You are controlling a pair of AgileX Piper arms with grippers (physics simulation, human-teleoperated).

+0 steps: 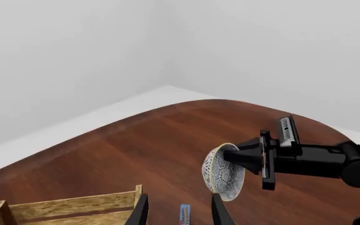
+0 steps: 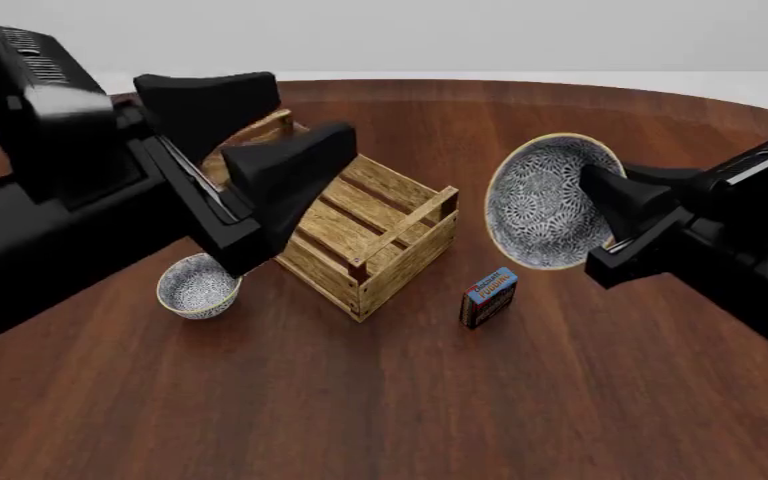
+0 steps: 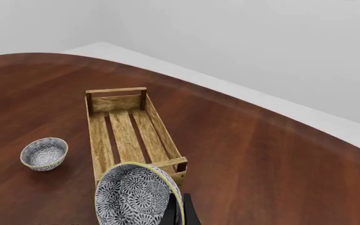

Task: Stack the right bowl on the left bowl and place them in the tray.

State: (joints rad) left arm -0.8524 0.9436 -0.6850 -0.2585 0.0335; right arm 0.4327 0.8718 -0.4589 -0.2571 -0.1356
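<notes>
Bowls are the concern, and in the front view the right bowl [image 2: 544, 202] is seen raised above the tabletop [image 2: 398, 400], tipped on edge with its patterned inside turned toward the camera, its rim clamped between the fingers of the right gripper [image 2: 607, 222]. It hangs to the right of the tray [image 2: 373, 252] and above the small blue-and-red box [image 2: 488, 297], which stands on the tabletop just right of the tray's near corner. The left bowl [image 2: 199, 285] is set upright on the tabletop, just left of the tray's near end. The left gripper [image 2: 267, 160] is held above the tray's left side with its jaws spread apart and nothing between them. In the left wrist view, the right bowl [image 1: 224, 171] is seen edge-on in the right gripper [image 1: 228, 159], well above the tabletop [image 1: 136, 150]; the top of the box [image 1: 185, 214] is shown between the left gripper's own spread fingers [image 1: 141, 212]. In the right wrist view, the right bowl [image 3: 136, 194] is seen close up, pinched at its rim by the dark fingers [image 3: 178, 211]. Beyond it the tray [image 3: 130, 129] lies empty, and the left bowl [image 3: 44, 153] rests on the tabletop [image 3: 261, 164] beside the tray, apart from it.
</notes>
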